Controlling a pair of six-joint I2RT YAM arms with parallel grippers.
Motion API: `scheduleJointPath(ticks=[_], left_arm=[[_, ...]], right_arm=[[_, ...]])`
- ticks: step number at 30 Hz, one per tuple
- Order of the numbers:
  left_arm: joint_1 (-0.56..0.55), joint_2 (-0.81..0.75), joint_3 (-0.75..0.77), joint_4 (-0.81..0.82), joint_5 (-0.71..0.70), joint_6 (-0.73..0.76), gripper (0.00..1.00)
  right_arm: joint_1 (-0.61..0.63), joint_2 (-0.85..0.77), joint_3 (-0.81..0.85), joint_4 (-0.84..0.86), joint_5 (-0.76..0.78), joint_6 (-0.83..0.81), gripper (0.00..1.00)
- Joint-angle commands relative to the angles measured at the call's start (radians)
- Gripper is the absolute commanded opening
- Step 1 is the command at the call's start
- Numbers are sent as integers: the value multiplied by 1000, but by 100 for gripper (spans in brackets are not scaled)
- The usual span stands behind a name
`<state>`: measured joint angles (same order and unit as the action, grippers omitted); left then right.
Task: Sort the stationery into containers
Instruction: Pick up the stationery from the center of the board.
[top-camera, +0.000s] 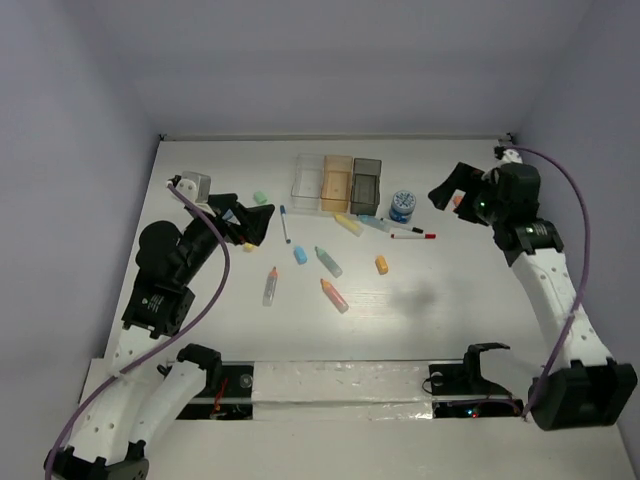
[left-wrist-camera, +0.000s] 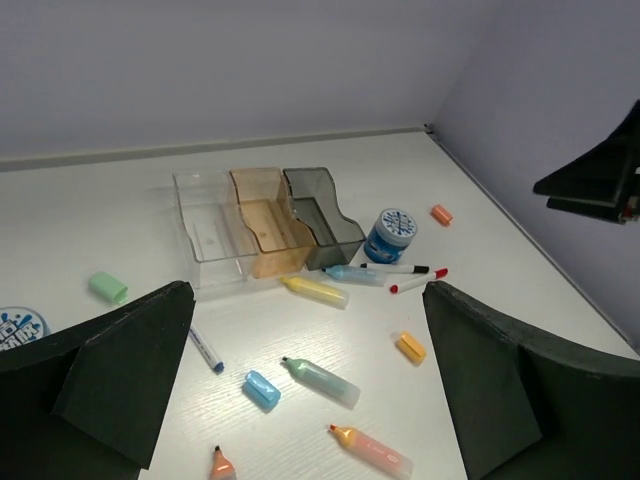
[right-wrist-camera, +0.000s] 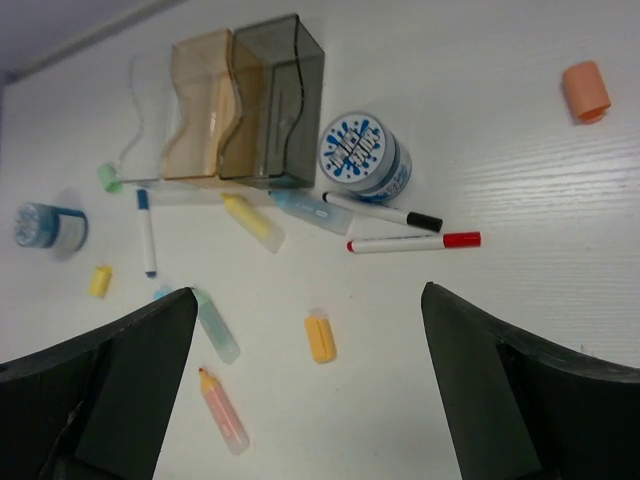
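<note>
The containers (top-camera: 338, 183) stand in a row at the back: clear, orange-tinted and dark grey, all looking empty in the left wrist view (left-wrist-camera: 265, 225). Stationery lies loose in front of them: a blue-white jar (top-camera: 402, 206), black-capped and red-capped pens (top-camera: 412, 236), yellow (top-camera: 348, 224), green (top-camera: 328, 261) and orange-pink markers (top-camera: 334, 294), a blue-tipped pen (top-camera: 285, 223), and a blue cap (top-camera: 300, 254). My left gripper (top-camera: 252, 222) is open and empty, left of the items. My right gripper (top-camera: 445, 190) is open and empty, right of the jar.
A green bit (top-camera: 260, 197) lies left of the containers. An orange cap (top-camera: 381, 264) sits mid-table, another orange bit (right-wrist-camera: 586, 91) by my right gripper. A second jar (right-wrist-camera: 45, 225) and a yellow bit (right-wrist-camera: 99, 281) lie at the left. Walls close in behind and at both sides.
</note>
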<state>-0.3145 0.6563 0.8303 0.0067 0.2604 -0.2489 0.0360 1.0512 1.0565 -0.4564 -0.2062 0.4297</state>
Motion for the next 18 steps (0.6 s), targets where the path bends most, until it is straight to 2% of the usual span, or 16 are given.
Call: scheduleJointPath(ticks=[1,3,9,14,18], left_arm=[[-14,-14,-10,46,-26,30,99],[-14,-14,-20,38,-59,36,99],[-32,-12,-23,12,-122,53,99],[-41,-4,-25,9,-135,60,99],[-41,-1,-25,6,-145,62,99]], right_arm=[[100,132,26,67,106,-54,100],[152,197,60,73,148,-87,100],[203,427,128,96,252,-134,100],[216,564,217,81,340,-166,100],[216,648,266,88,347,-181,100]])
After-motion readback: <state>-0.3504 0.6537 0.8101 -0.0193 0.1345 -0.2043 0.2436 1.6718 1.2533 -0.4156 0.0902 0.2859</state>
